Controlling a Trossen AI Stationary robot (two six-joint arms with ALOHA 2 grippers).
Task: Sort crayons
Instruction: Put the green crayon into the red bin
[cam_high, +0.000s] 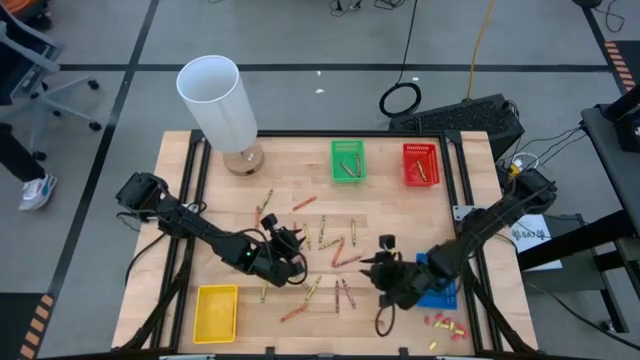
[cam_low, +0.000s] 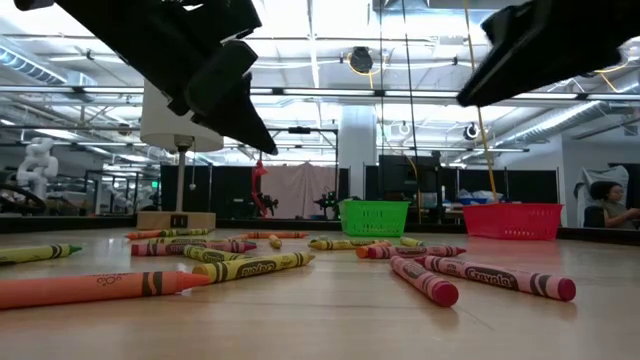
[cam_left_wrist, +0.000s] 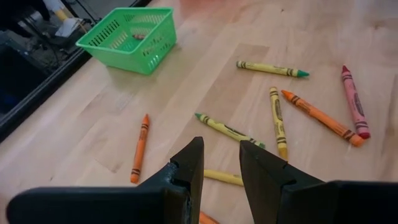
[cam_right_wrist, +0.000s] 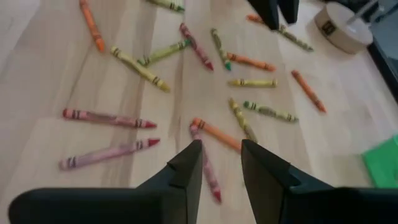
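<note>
Many crayons (cam_high: 335, 245), red, orange, yellow and green-tipped, lie flat and scattered over the middle of the wooden table (cam_high: 300, 165). My left gripper (cam_high: 290, 240) hovers over their left part, slanting down. In its wrist view it (cam_left_wrist: 221, 146) is open with nothing between the fingers, above a yellow crayon (cam_left_wrist: 227, 129). My right gripper (cam_high: 385, 262) hovers over the right part. It (cam_right_wrist: 222, 144) is open and empty too, above an orange crayon (cam_right_wrist: 214, 132) and a red one (cam_right_wrist: 205, 163). In the low view both arms hang clear above the crayons (cam_low: 250, 268).
A green basket (cam_high: 348, 160) and a red basket (cam_high: 421, 165) stand at the far edge, a yellow basket (cam_high: 217, 310) at the near left, a blue one (cam_high: 440, 292) under the right arm. A white lamp (cam_high: 215, 100) stands far left. Small stubby bits (cam_high: 443, 323) lie near right.
</note>
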